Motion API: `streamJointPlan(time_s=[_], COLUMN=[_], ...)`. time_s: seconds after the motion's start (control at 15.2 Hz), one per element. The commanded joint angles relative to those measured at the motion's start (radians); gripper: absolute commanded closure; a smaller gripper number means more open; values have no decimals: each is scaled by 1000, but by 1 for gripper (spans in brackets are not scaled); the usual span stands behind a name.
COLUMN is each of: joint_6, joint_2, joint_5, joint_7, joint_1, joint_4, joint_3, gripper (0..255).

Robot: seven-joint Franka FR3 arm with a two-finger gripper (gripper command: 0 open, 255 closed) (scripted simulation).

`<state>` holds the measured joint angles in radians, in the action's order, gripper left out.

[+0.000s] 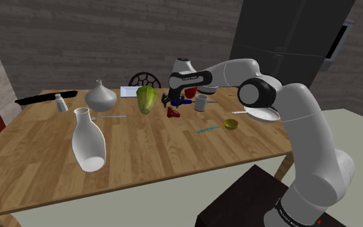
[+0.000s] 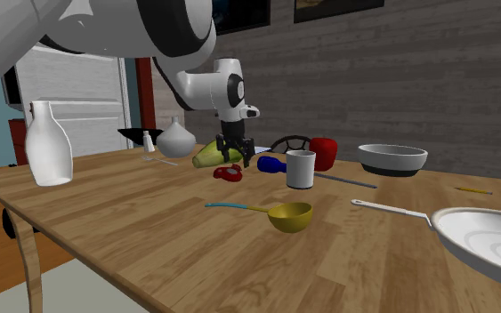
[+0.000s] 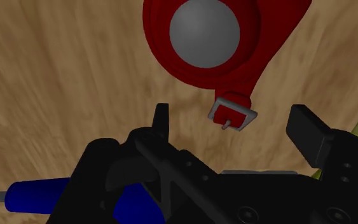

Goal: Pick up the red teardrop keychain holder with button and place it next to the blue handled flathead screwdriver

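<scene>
just now the gripper [image 1: 169,100] hangs low over the wooden table [image 1: 147,148] with its claw released: in the wrist view the two black fingers [image 3: 161,121] stand well apart and clasp nothing. the red teardrop keychain holder [image 3: 234,63] lies flat on the wood under the hand, untouched. its round grey button [image 3: 204,28] faces up, and the small metal loop [image 3: 233,116] at its narrow end sits in the gap between the fingers without touching either. in the second exterior view the holder [image 2: 229,172] rests just below the fingertips, near the blue handled screwdriver [image 2: 272,164], which lies to that view's right of it. a grey mug [image 2: 300,169] stands just past the screwdriver's handle. in the shoulder view a green leafy vegetable [image 1: 146,99] lies to that view's left of the holder [image 1: 173,113].
</scene>
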<state>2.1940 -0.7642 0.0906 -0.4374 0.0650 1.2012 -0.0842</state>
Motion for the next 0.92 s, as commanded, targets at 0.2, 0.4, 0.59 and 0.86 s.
streamJointPlan(time_s=[0.2, 0.4, 0.59, 0.86], joint_6=[-15, -65, -65, -65], joint_2=[23, 83, 83, 83], joint_5=[-1, -5, -5, -5], joint_7=[0, 1, 1, 1], joint_1=[0, 2, 2, 2], joint_4=[9, 19, 19, 19], joint_3=[-1, -4, -4, -4], gripper=[0, 0, 0, 0])
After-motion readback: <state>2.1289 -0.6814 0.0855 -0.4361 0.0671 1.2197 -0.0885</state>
